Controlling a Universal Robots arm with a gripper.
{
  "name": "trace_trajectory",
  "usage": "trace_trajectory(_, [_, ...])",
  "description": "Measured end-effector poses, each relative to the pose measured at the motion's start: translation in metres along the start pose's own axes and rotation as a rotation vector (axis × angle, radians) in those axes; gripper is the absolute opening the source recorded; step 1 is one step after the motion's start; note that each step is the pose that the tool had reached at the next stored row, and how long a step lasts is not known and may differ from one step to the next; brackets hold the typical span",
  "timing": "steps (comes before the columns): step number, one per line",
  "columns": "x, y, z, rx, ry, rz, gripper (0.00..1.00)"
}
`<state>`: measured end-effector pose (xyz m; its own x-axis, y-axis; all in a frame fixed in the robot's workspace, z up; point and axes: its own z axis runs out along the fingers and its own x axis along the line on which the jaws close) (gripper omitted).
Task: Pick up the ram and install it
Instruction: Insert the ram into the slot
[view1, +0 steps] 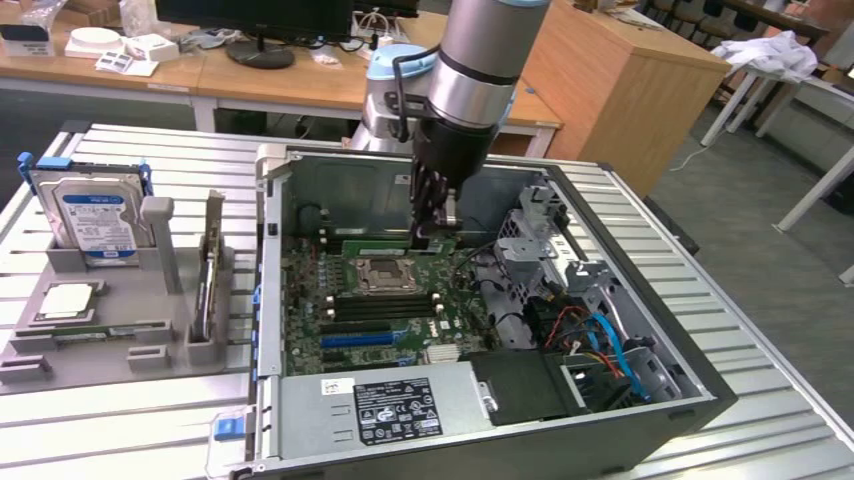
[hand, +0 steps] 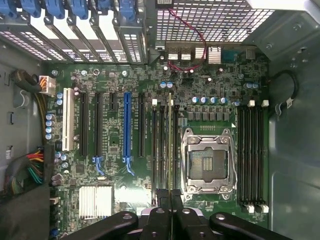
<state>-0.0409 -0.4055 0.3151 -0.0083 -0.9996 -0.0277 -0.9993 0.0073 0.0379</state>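
Note:
The ram (view1: 378, 243) is a thin green stick held on edge between my gripper's fingers above the motherboard. In the wrist view the ram (hand: 170, 140) shows edge-on as a pale line between black slots. My gripper (view1: 430, 238) reaches down into the open case at the ram's end on the exterior view's right. Its black fingers (hand: 162, 200) are closed on that end of the stick. The contact point itself is hidden between the tips.
The open PC case (view1: 274, 300) has tall walls around the board. The drive cage (view1: 534, 235) and cables (view1: 601, 340) crowd the exterior view's right, with the power supply (view1: 387, 405) in front. A grey holder (view1: 160, 250) outside carries a hard drive (view1: 91, 220) and a CPU (view1: 67, 300).

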Motion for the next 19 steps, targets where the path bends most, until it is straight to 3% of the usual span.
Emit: trace_trajectory(19, [0.0, -0.0005, 0.0137, -0.0049, -0.0001, 0.0, 0.12])
